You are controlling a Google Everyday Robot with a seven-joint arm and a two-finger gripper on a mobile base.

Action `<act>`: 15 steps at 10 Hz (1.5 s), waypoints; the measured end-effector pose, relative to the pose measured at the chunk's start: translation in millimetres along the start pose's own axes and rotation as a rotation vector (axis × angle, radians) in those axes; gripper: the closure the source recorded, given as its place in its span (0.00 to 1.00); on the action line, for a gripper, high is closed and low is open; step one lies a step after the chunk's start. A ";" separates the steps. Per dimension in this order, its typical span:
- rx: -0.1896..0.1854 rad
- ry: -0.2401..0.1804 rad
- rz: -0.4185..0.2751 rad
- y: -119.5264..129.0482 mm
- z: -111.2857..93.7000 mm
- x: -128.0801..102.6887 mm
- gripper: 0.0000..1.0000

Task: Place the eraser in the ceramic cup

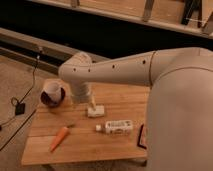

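Observation:
The eraser is a small cream-white block lying on the wooden table, right of centre-left. My gripper reaches down from the white arm and hangs well above the table. The ceramic cup is white with a maroon base and stands at the table's left back corner, to the left of the gripper and apart from it. The arm's wrist hides part of the table between cup and eraser.
An orange carrot lies at the front left. A longer white labelled bottle lies in front of the eraser. A dark flat object lies at the right edge. A black cable runs on the floor at left.

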 end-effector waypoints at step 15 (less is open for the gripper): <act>0.083 0.085 -0.157 -25.5 84.0 -44.2 0.35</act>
